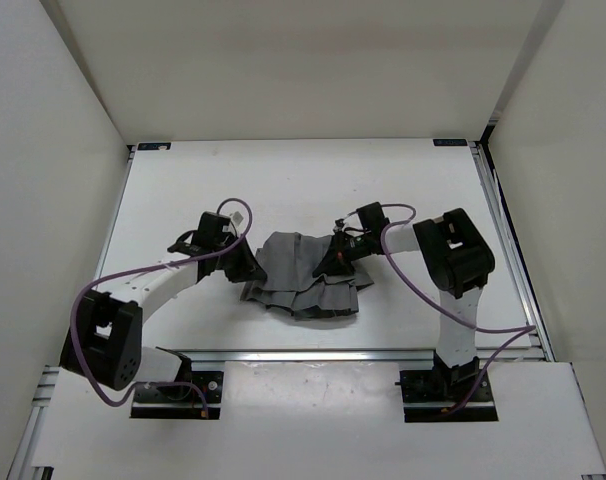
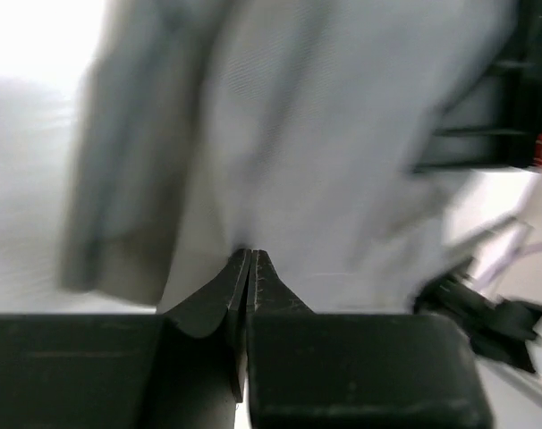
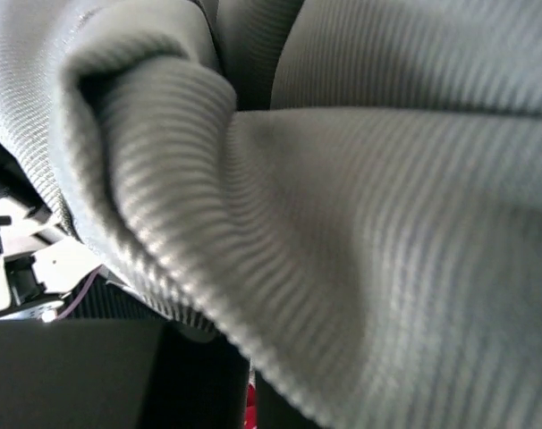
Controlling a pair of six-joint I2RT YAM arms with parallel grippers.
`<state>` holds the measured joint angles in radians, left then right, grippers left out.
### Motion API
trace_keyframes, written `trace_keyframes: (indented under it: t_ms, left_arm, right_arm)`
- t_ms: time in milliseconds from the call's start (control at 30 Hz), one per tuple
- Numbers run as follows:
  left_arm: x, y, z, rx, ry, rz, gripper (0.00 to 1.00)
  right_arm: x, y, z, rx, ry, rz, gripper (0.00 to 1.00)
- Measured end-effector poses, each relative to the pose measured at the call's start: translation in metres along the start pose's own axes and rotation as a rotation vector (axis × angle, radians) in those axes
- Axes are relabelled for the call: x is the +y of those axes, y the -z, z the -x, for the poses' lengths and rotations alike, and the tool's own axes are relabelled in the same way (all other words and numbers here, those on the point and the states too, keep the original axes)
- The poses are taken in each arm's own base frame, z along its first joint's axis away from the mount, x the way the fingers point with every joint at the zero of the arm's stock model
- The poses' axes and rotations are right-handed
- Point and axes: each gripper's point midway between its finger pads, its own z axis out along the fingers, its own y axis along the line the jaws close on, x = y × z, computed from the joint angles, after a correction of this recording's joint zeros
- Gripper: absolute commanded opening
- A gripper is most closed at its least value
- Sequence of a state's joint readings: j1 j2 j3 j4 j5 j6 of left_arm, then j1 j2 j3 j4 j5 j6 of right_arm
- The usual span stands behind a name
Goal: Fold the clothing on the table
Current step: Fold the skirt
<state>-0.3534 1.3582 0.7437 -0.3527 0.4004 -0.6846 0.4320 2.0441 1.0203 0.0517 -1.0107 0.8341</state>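
Note:
The grey pleated clothing [image 1: 301, 272] lies bunched in the middle of the white table [image 1: 283, 180]. My left gripper [image 1: 249, 268] is at its left edge. In the left wrist view that gripper [image 2: 249, 254] stands shut, with the clothing [image 2: 325, 134] pinched at its tips and hanging blurred beyond. My right gripper [image 1: 335, 262] is over the clothing's middle, just right of centre. In the right wrist view ribbed grey clothing [image 3: 360, 223] drapes over the dark fingers [image 3: 190, 384] and hides their tips; they sit close together, shut on it.
White walls enclose the table on three sides. A silver rail [image 1: 363, 354] runs along the near edge and another [image 1: 508, 240] along the right side. Purple cables [image 1: 153, 270] loop off both arms. The right arm's dark parts [image 2: 486, 313] show at the right of the left wrist view.

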Motion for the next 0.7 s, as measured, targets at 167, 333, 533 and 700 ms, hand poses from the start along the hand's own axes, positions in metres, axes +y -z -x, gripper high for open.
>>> trace_keyframes:
  t_ms: [167, 333, 533, 700]
  left_arm:
    - [0.037, -0.002, -0.019, 0.014, 0.025, 0.129, 0.11]
    - [0.066, -0.004, -0.040, 0.046, 0.048, 0.213, 0.11]
    - [0.069, -0.006, -0.045, 0.051, 0.036, 0.228, 0.11]
    - [0.069, -0.002, -0.041, 0.036, 0.045, 0.226, 0.11]
  right_arm:
    - [0.006, 0.009, -0.003, -0.038, 0.012, -0.047, 0.07]
    - [0.036, 0.027, -0.007, -0.086, 0.082, -0.055, 0.12]
    - [0.036, 0.021, -0.018, -0.064, 0.106, -0.045, 0.07]
    - [-0.003, 0.000, -0.049, 0.033, 0.026, -0.089, 0.06]
